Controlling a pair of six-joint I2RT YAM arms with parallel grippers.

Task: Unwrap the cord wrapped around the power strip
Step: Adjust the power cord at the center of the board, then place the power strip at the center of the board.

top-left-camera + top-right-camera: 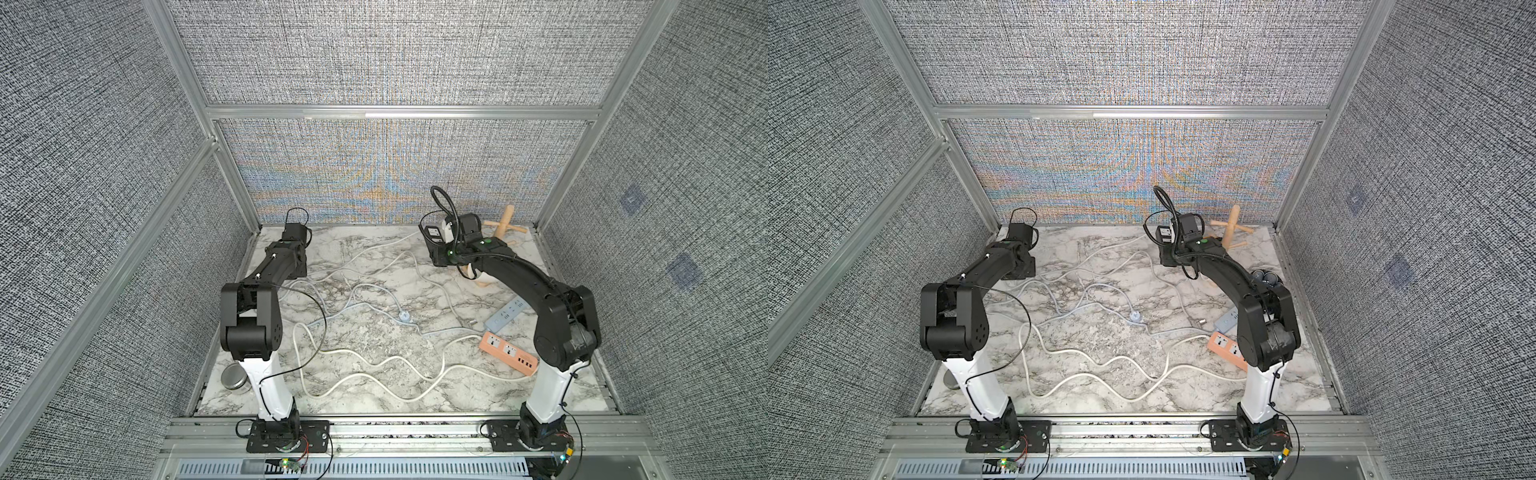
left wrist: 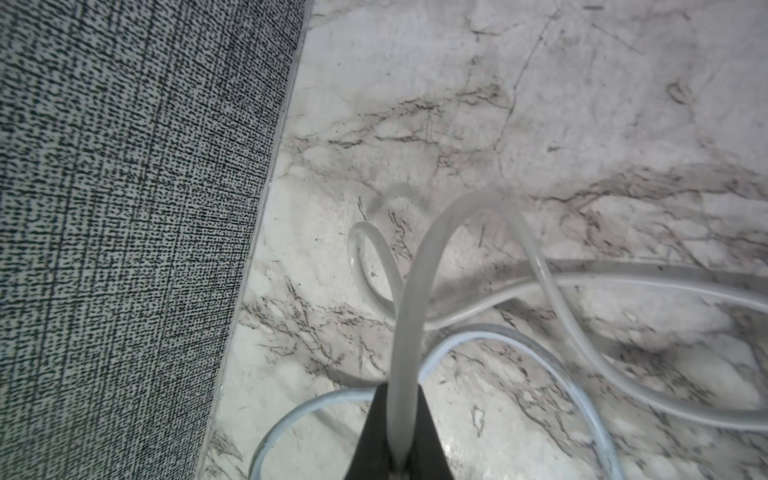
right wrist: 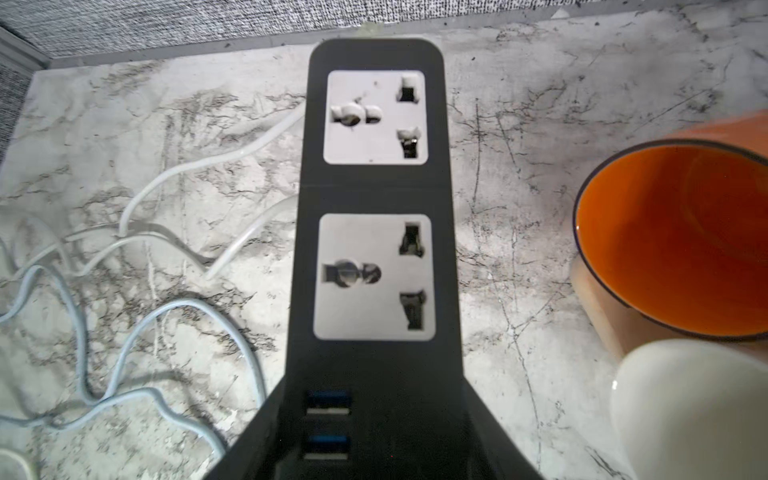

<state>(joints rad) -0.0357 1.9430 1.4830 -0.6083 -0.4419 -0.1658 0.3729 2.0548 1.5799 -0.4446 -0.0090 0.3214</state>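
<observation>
Pinching white cord, left pincer; clamping black power strip, right pincer; orange cup nearby.

Grey woven-fabric wall panels in silver aluminium frames enclose a white, grey-veined marble bench; one panel meets the bench edge near the black left fingers.

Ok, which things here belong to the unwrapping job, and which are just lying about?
In the job: black power strip in the right gripper; white cord pinched in the left gripper.

Lying about: orange power strip, blue power strip, wooden stand, metal tin, orange mug, white mug.
</observation>
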